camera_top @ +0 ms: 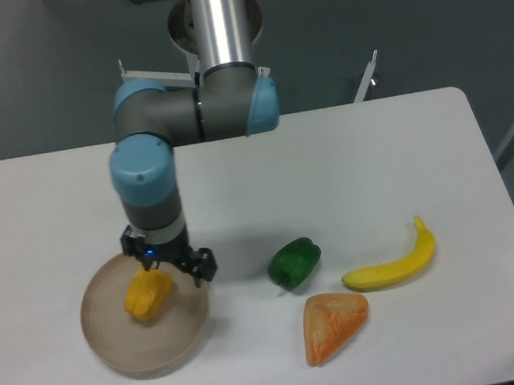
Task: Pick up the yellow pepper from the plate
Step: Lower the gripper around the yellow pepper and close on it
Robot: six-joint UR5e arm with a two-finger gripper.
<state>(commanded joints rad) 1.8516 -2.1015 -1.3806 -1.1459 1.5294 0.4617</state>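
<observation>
The yellow pepper point(146, 294) lies on the beige plate point(116, 341) at the front left of the table. My gripper point(167, 259) hangs over the plate's far right part, just above and slightly right of the pepper. Its two dark fingers stand apart with nothing between them, so it is open. The wrist hides the pepper's upper end and stem.
A green pepper point(294, 262) sits right of the plate. An orange wedge point(332, 324) lies in front of it, and a banana point(395, 263) lies further right. The arm's base column point(217, 22) stands behind the table's far edge.
</observation>
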